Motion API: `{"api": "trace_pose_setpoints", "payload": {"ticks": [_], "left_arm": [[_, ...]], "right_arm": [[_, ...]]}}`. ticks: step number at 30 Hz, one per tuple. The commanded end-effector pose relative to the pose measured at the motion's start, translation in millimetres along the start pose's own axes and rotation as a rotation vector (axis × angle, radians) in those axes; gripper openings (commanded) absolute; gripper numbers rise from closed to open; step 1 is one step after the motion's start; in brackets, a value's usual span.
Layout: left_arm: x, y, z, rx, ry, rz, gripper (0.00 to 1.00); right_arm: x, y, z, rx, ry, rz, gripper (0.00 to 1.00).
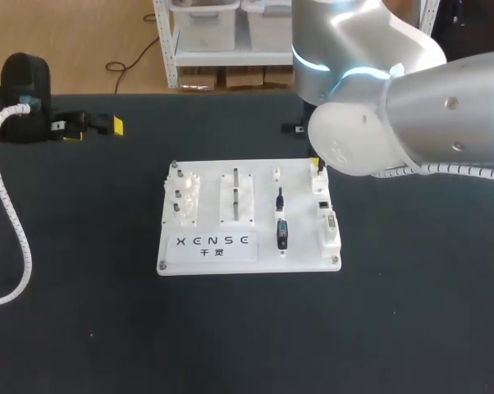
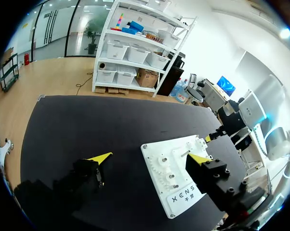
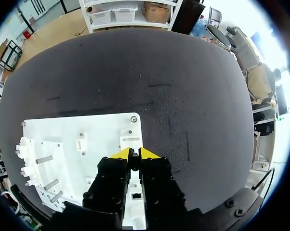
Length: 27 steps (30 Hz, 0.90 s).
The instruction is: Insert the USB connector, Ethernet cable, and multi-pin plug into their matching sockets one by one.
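Note:
The white socket board point(image 1: 255, 171) lies mid-table. On it rest a slim black connector point(image 1: 280, 198) and a thicker black plug point(image 1: 282, 234), beside a column of white sockets point(image 1: 324, 205) along its right edge. My right gripper point(image 3: 135, 154) hangs over that column's far end, its yellow tips almost touching and a small black connector between them. A small white socket block point(image 3: 130, 141) sits just ahead of it, and a square port point(image 3: 135, 195) shows under the fingers. In the head view my right arm hides all but one yellow tip point(image 1: 315, 165). My left gripper point(image 2: 150, 157) is open and empty, far left of the board point(image 2: 159, 155).
White pegs and posts point(image 1: 181, 197) stand on the board's left half, with two slotted blocks point(image 1: 236, 197) beside them. My left gripper point(image 1: 95, 131) stays near the table's back left, and its white cable point(image 1: 9, 205) hangs along the left edge. Bare black tabletop surrounds the board.

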<state>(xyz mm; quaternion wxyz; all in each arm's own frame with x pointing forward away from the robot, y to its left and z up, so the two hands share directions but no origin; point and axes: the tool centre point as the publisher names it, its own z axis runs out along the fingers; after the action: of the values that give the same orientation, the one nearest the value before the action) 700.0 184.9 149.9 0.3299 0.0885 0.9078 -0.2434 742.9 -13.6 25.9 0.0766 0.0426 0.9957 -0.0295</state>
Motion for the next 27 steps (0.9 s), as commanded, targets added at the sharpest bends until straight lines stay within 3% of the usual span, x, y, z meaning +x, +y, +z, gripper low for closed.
{"api": "trace_pose_setpoints", "payload": {"ticks": [1,27], "left_arm": [[0.0,0.0,0.0,0.0,0.0,0.0,1.0],[0.0,0.0,0.0,0.0,0.0,0.0,1.0]], "right_arm": [[4.6,-2.1,17.2,0.002,0.009,-0.001,0.0],[0.9,0.0,0.5,-0.034,-0.042,-0.024,0.0]]}}
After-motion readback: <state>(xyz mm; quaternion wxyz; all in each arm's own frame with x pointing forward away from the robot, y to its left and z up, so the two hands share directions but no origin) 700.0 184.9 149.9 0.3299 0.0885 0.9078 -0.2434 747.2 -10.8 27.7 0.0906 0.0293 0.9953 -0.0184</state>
